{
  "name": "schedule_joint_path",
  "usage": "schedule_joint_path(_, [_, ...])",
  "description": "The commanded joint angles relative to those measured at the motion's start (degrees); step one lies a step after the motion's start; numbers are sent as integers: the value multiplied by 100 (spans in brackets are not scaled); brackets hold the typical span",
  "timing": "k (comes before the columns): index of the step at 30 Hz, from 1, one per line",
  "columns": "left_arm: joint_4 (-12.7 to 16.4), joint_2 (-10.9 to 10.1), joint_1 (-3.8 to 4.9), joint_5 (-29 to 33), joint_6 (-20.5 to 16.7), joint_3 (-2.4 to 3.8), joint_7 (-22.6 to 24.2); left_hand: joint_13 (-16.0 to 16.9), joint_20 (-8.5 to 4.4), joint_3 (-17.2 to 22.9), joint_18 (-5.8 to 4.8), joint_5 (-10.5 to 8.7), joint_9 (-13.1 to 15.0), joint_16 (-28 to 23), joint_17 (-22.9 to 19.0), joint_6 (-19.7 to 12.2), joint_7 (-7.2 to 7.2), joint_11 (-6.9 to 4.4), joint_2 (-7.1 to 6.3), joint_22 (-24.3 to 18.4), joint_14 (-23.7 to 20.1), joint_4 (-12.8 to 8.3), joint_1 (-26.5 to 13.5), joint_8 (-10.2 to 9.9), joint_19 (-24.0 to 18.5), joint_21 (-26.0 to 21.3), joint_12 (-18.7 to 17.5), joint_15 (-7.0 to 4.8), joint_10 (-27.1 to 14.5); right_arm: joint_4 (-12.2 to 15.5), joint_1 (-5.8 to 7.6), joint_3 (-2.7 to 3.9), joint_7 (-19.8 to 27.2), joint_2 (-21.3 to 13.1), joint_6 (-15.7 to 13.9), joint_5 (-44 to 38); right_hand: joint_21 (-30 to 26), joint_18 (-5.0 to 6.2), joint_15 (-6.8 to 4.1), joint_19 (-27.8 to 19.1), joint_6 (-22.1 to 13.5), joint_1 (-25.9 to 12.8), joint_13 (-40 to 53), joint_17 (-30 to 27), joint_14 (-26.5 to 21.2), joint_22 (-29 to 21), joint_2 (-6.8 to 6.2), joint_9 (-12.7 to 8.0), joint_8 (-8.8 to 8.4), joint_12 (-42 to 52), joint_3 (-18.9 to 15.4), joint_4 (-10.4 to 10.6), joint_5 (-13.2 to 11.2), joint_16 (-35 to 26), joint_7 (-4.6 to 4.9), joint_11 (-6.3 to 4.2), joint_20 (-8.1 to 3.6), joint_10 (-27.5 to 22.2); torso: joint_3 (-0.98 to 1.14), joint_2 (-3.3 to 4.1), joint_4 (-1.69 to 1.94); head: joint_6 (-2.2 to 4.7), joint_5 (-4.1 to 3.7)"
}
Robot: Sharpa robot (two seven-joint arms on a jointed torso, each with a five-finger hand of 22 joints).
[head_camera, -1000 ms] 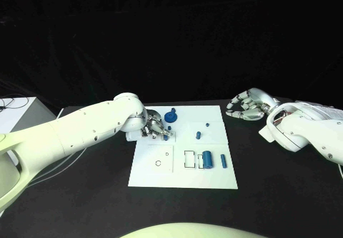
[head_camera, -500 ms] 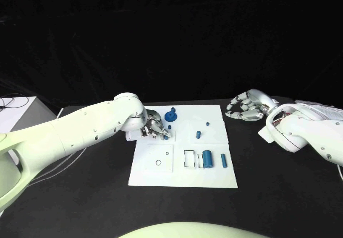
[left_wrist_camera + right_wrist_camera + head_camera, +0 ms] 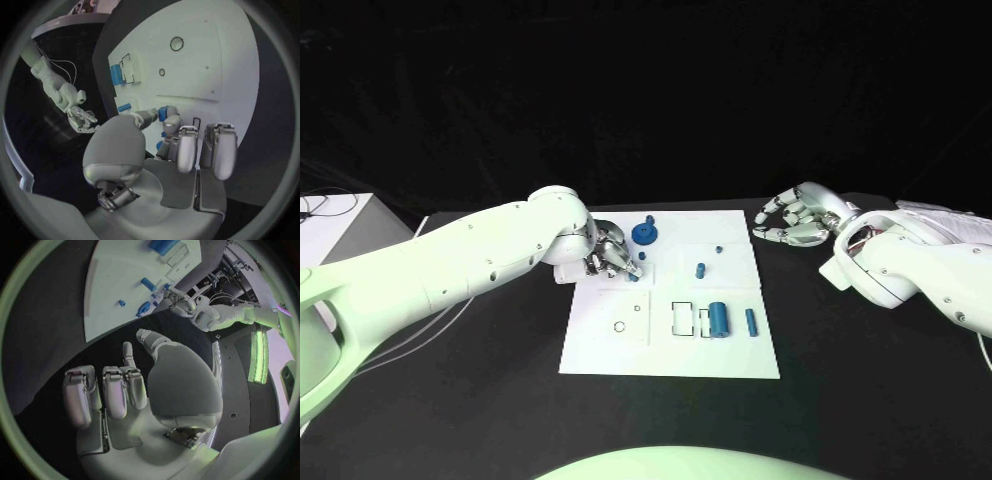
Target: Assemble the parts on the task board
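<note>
Black table (image 3: 473, 400), white task board (image 3: 672, 350) in the middle of it, the room behind all dark. You'll find a white box (image 3: 332, 235) at the table's far left corner, with thin cables trailing by it.

Your left hand (image 3: 610, 256) sits over the board's upper left part. From the head view its fingers are bunched, tips pointing down at the board. The left wrist view shows the fingers (image 3: 187, 147) curled forward with a small blue part (image 3: 165, 113) showing at the thumb tip — whether that part is pinched or merely lies on the board behind the fingers, I cannot tell. The hand itself hides the board surface under it.

Parts on the board: a round blue part with a knob (image 3: 645, 234) stands just beside the left hand, toward the far edge. A tiny blue piece (image 3: 718, 249) lies further right, and a short blue peg (image 3: 701, 270) is near the board's centre. Nearer you, a large blue cylinder (image 3: 718, 320) lies beside an outlined rectangular slot (image 3: 682, 320), with a thin blue pin (image 3: 750, 322) just to its right. Two small round holes (image 3: 626, 320) mark the lower left panel.

Your right hand (image 3: 793, 218) is off the board, over bare table past its upper right corner — fingers curled loosely inward, nothing in them, as the right wrist view (image 3: 144, 390) confirms.
</note>
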Motion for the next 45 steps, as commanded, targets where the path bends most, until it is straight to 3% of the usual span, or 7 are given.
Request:
schedule_joint_path(1, [23,-4,3,368,-74,1,28,-14,-34,215,-69,2,109,19,1508,-16,-51,-19,-25,869,605,-119,12,68,207,-32,-35,-42,-26,-9,-17,0,-17,10,129,-50,22,-39,43,590,-7,-22,1509,1508,598,1510,-36,8,-29,12,-29,7,-22,24,28,46,36,608,-2,-2,1,-11,6])
schedule_joint_path(13, [180,-120,2,753,-632,8,116,-90,-68,1160,-56,5,511,19,1508,-79,-96,-66,2,816,605,-806,-22,360,170,-61,-136,-86,-32,7,-67,0,-22,8,209,-43,22,-39,44,590,-7,-17,1509,1508,598,1510,-26,9,-37,12,-30,12,-22,24,29,47,37,608,4,0,0,-4,-1])
schedule_joint_path(25, [351,-257,1,449,-872,27,149,-20,-89,1592,-58,45,757,19,1508,-68,-107,-84,-25,831,605,-1090,-148,547,179,-57,-128,-104,82,-4,-75,1,99,-32,-97,32,22,-39,44,590,-11,-1,1509,1508,598,1510,-20,11,-60,12,-34,16,-2,24,31,48,40,608,10,-7,12,-37,3])
schedule_joint_path(31, [357,-264,1,19,-821,27,143,52,-103,1808,-58,528,872,19,1508,-2,-119,-101,-98,837,605,-1187,-374,615,183,-55,-102,-118,178,-33,-75,1,409,-42,-634,258,10,-35,51,582,-20,89,1509,1508,598,1500,-7,31,-157,12,-26,16,91,24,46,58,50,608,9,-4,-1,-51,33])
schedule_joint_path(33, [348,-263,2,-130,-792,26,133,89,-113,1833,-58,751,903,19,1508,28,-131,-112,-116,839,605,-1221,-450,626,184,-55,-88,-129,222,-42,-75,1,542,-42,-828,330,-276,50,58,400,-28,147,1496,1508,598,1281,-10,54,-217,0,9,4,184,24,63,70,57,599,11,-5,-2,-61,37])
schedule_joint_path(38, [311,-259,2,-398,-691,23,107,153,-127,1848,-59,945,933,19,1508,66,-147,-129,-126,843,605,-1271,-525,630,186,-54,-62,-145,287,-84,-73,2,861,-39,-1219,648,-1394,333,82,-265,-54,261,882,1205,444,475,-28,166,-314,-637,133,-38,236,-303,95,94,81,121,11,-6,3,-78,46])
schedule_joint_path(45, [249,-220,3,-539,-680,6,92,311,-156,1839,-61,1308,987,19,1508,147,-183,-164,-153,857,605,-1346,-669,648,195,-49,9,-177,433,-144,-67,3,1032,-37,-1419,887,-1468,346,82,-295,-52,295,848,1175,426,426,-24,188,-327,-677,169,-60,258,-337,95,93,83,92,1,2,4,-89,47])
